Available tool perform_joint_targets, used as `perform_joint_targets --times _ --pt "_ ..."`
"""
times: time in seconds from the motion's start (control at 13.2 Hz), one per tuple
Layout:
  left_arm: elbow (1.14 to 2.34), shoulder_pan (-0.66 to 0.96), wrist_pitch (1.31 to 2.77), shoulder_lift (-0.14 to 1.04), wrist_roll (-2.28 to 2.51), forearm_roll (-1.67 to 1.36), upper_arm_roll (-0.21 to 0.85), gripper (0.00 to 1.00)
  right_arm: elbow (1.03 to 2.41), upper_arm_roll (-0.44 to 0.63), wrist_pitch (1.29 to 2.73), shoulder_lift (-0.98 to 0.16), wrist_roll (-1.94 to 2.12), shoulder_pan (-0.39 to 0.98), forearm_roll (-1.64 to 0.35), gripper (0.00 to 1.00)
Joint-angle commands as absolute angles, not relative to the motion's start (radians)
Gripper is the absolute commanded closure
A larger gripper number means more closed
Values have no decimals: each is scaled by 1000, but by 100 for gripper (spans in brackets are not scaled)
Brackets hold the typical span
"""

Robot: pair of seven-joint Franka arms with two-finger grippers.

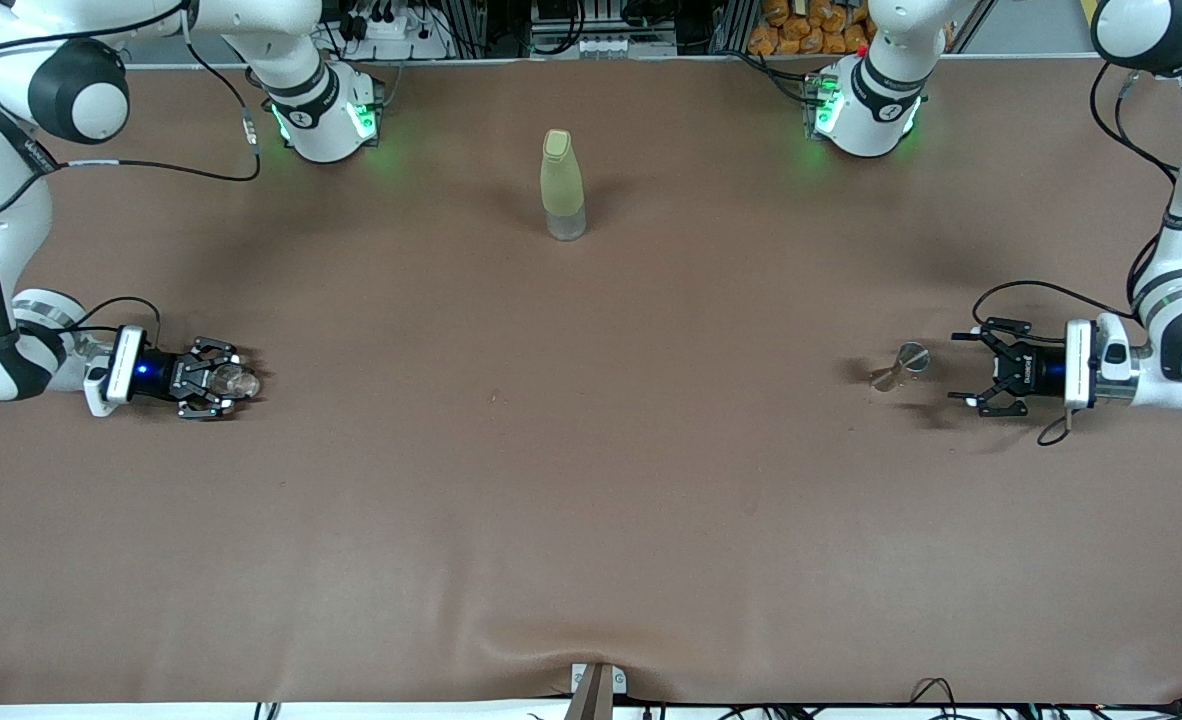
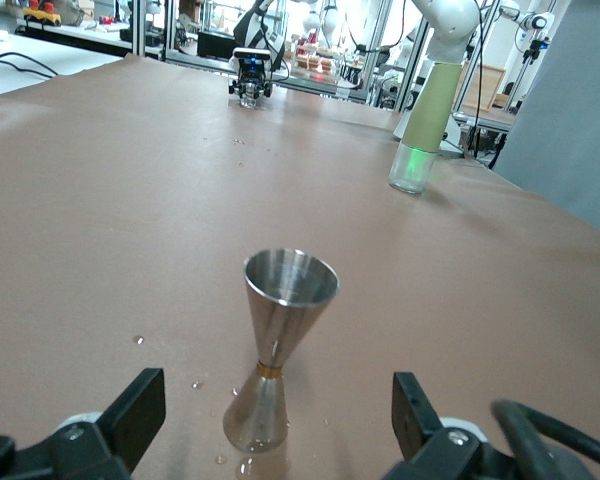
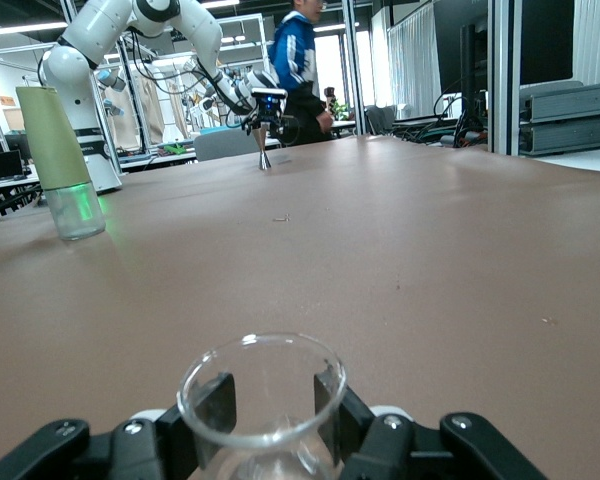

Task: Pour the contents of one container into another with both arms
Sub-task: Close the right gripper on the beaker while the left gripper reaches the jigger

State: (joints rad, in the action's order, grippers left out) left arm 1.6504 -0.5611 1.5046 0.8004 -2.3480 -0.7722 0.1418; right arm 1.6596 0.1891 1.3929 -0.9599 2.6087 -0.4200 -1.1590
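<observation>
The clear glass cup [image 1: 236, 380] stands on the table toward the right arm's end, and my right gripper [image 1: 223, 380] is shut on it, one pad pressed on each side. In the right wrist view the cup's round rim [image 3: 263, 390] sits between the right gripper's [image 3: 272, 400] black fingers [image 3: 216, 402]. The silvery hourglass measure [image 1: 901, 367] stands upright toward the left arm's end. My left gripper [image 1: 961, 368] is low and open, its tips just short of the measure [image 2: 280, 345], not touching. In the left wrist view the left gripper [image 2: 278, 398] has its fingers [image 2: 140, 405] spread wide.
A tall yellow-green bottle [image 1: 563, 185] stands mid-table, farther from the front camera than both grippers. Small water drops [image 2: 138, 340] lie on the brown cloth [image 1: 591, 480] around the measure's foot. A clamp [image 1: 596, 685] sits at the table's near edge.
</observation>
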Motion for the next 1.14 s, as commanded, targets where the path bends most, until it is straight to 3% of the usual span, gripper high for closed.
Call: perform_joint_targets --times 0.0,0.3,0.83,1.06 --pt "1652 -574 1500 813 -2387 -793 149 0 1634 173 1356 -976 2586 -443 -1180 66" --pt "1651 -572 1500 818 -2387 -801 149 0 1634 173 1339 -976 2589 -443 -1187 68" --pt "1707 -572 1535 839 -2453 -851 149 0 1634 173 1344 -977 2586 -433 -1207 56" --pt "1723 -572 1569 841 -2462 -853 149 0 1634 173 1344 -977 2586 -425 -1210 57"
